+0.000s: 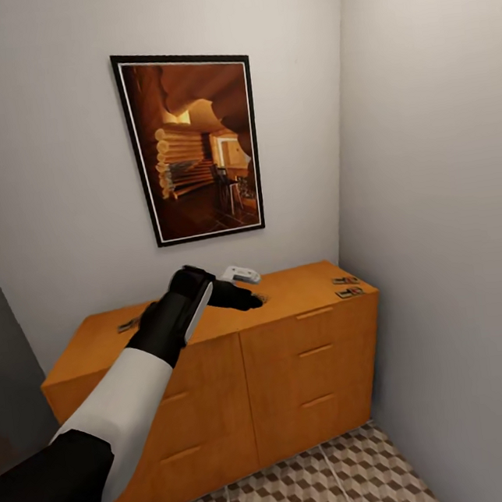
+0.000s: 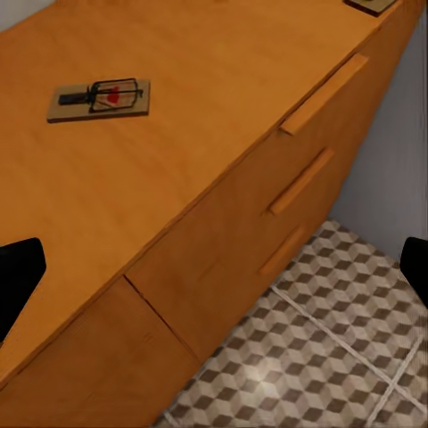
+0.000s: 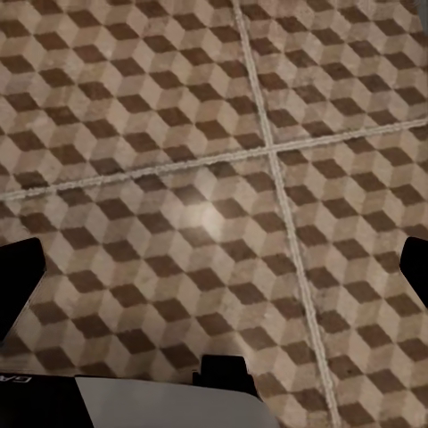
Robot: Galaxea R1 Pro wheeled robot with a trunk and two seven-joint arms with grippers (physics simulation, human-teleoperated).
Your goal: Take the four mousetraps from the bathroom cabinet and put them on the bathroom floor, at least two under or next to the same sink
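L hand [image 1: 245, 299] open, empty, over cabinet [image 1: 295, 355] top; trap [image 2: 100, 97] just ahead of it; 2 traps [image 1: 347, 286] far R | R hand [image 3: 214, 267] open above floor [image 3: 214, 134]

mousetraps [image 2: 99, 98] flat atop cabinet [image 1: 297, 371]

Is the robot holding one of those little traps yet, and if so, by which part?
Nothing is held. The left gripper hovers open above the cabinet, a mousetrap lying free ahead of it. The right gripper is open over the bathroom floor.
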